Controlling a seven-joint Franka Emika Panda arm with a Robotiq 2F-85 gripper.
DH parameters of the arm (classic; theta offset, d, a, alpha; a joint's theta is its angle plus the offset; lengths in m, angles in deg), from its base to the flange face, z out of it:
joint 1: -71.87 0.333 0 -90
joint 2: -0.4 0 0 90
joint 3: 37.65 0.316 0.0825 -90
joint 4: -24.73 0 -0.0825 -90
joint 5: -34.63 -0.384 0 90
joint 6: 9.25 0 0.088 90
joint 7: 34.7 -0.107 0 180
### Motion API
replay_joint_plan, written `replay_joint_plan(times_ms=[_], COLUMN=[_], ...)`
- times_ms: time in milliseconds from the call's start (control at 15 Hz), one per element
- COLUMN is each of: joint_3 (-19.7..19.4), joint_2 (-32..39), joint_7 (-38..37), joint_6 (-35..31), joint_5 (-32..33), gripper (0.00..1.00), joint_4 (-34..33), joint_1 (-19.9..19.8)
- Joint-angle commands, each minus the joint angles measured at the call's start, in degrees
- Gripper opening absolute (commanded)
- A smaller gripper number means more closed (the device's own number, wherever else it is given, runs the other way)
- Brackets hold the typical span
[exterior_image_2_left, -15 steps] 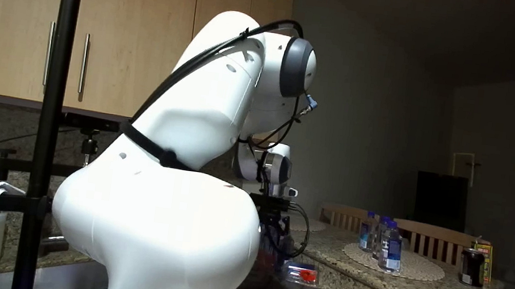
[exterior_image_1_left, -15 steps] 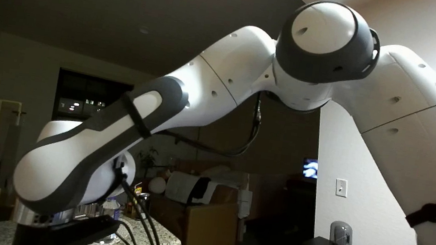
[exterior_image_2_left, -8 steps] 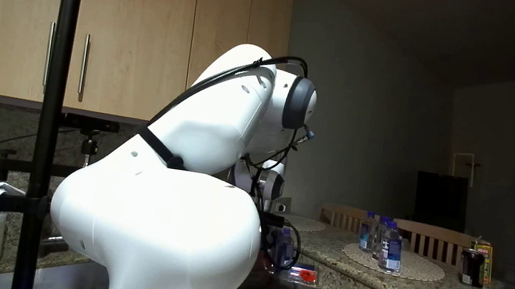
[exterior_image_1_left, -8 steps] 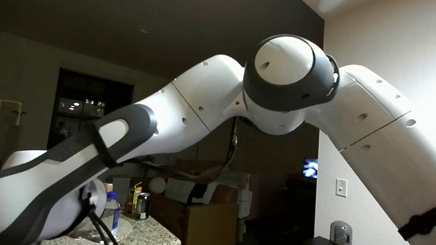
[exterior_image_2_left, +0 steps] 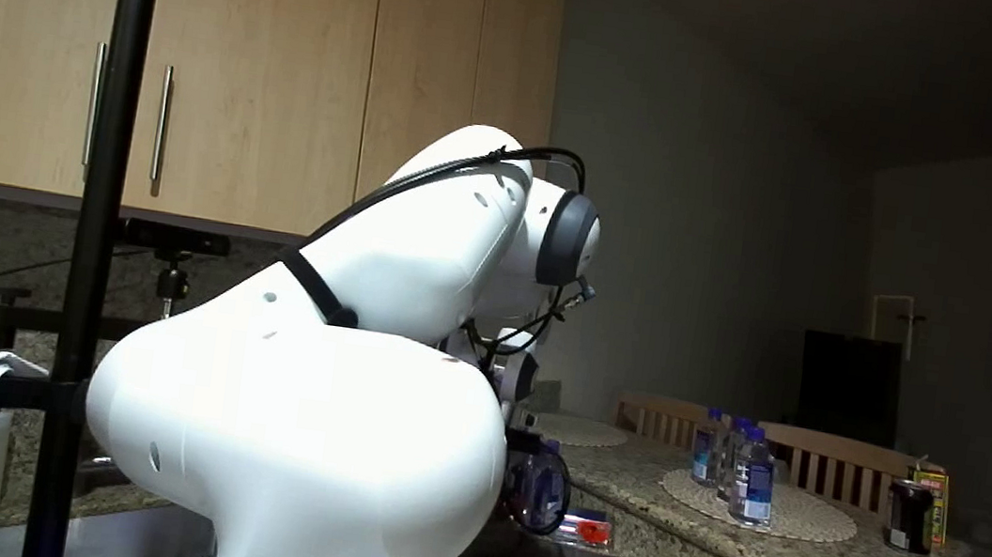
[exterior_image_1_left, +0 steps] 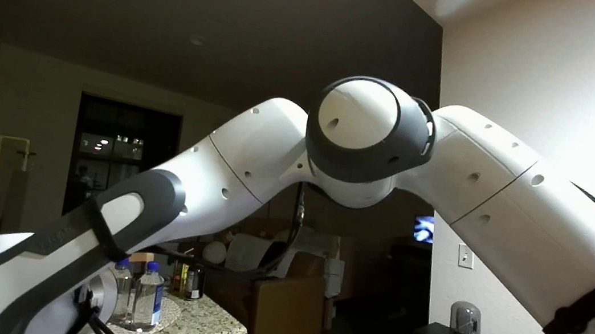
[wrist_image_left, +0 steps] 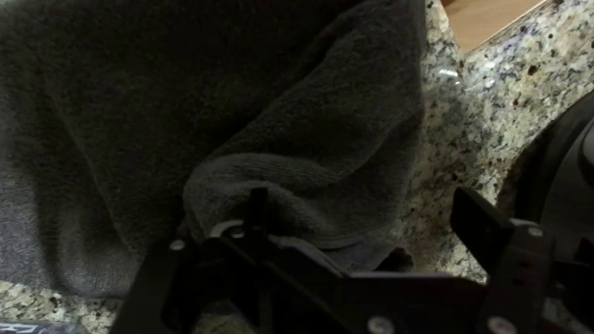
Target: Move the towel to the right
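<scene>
Two fingers (wrist_image_left: 480,227) of the gripper (wrist_image_left: 364,204) stand wide apart — one over the towel (wrist_image_left: 162,116), one just beyond the towel's edge. The single grey towel lies rumpled on the granite counter (wrist_image_left: 492,93); one dark rounded object (wrist_image_left: 564,199), partly cut off, is beside the towel. In both exterior views the one arm (exterior_image_1_left: 242,148) stands lower than a second ago.

Wrist view — close above towel (wrist_image_left: 195,120)

Dark grey towel (wrist_image_left: 185,116), fuzzy, spread rumpled on speckled counter (wrist_image_left: 524,88); long creases, raised fold bunched lower right of centre in wrist view.
</scene>
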Motion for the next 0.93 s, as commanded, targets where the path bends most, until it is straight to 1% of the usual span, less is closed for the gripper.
replay_joint_plan(times_ms=[0,200,267,333,400,467,533,600,667,733,800,867], joint_3=[-1.6,-1.3,-1.1,-1.0,-1.0,-0.9,-1.1,-1.2,-1.2,-1.5,-2.0,-2.4], joint_2=[2.1,3.3,3.7,4.0,4.1,4.3,4.4,4.5,4.5,4.4,3.9,3.4], joint_7=[1.5,3.3,4.2,4.9,5.7,6.4,6.7,6.9,7.1,6.5,5.5,4.6], joint_6=[2.2,1.8,1.6,1.3,0.9,0.8,0.6,0.5,0.4,0.4,0.0,-0.4], joint_5=[2.5,3.3,3.4,3.6,3.8,3.9,4.2,4.4,4.6,4.9,5.5,5.8], gripper=[1.00,1.00,0.97,0.90,0.92,0.80,0.75,0.65,0.58,0.59,0.88,0.89], joint_4=[-3.0,-3.7,-3.7,-3.7,-3.4,-3.4,-3.3,-3.2,-3.1,-3.0,-2.8,-2.7], joint_1=[2.0,2.4,2.5,2.7,2.8,2.9,3.1,3.2,3.3,3.5,3.8,3.9])
